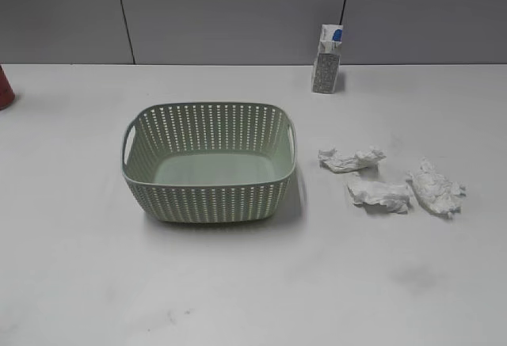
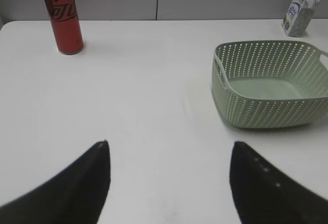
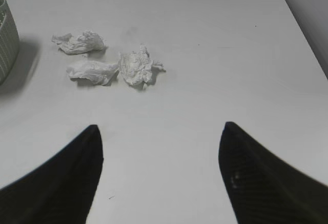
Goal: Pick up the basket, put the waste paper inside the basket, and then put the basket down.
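White table [image 1: 238, 298] before grey wall panels. Basket [image 1: 210, 162] upright mid-table, mouth up, long axis left-right, handles at both ends; three paper wads [image 1: 388, 181] just right of it. Left gripper [image 2: 169, 155] and right gripper [image 3: 160, 137] spread wide, holding nothing. First step pending: likely left reach for basket handle.

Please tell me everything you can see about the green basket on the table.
The basket is pale sage green and looks like plastic. It is rectangular with rounded corners, perforated walls, a solid floor and a cut-out handle at each end. It stands upright and empty on the white table, left of the paper wads, which lie apart from it. No gripper touches it.
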`<control>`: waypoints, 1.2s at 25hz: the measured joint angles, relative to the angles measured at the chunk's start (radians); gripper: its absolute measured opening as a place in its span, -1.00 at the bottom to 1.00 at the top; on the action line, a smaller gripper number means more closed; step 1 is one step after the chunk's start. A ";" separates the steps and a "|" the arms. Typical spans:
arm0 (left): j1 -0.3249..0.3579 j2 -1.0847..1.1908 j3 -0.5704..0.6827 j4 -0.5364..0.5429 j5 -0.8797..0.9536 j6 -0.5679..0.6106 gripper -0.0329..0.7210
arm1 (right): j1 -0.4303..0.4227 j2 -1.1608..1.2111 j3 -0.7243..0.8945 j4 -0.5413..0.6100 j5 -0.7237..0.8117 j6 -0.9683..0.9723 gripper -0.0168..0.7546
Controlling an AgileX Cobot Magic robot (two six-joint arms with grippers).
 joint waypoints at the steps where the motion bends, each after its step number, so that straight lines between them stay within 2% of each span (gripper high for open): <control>1: 0.000 0.000 0.000 0.000 0.000 0.000 0.54 | 0.001 0.000 0.000 0.000 0.000 0.000 0.51; 8: 0.000 0.000 0.000 -0.001 -0.001 0.000 0.54 | 0.003 0.000 0.000 0.001 0.000 0.000 0.51; 13: 0.000 0.073 -0.035 -0.075 -0.053 0.000 0.54 | 0.003 0.000 0.000 0.001 0.000 0.000 0.51; 19: -0.004 0.398 -0.135 -0.096 -0.135 0.080 0.54 | 0.003 0.000 0.000 0.001 0.000 0.000 0.50; 23: -0.027 0.638 -0.200 -0.110 -0.216 0.093 0.54 | 0.003 0.000 0.000 0.001 0.000 0.000 0.50; 30: -0.106 1.099 -0.397 -0.133 -0.220 0.097 0.54 | 0.003 0.000 0.000 0.001 0.000 0.000 0.50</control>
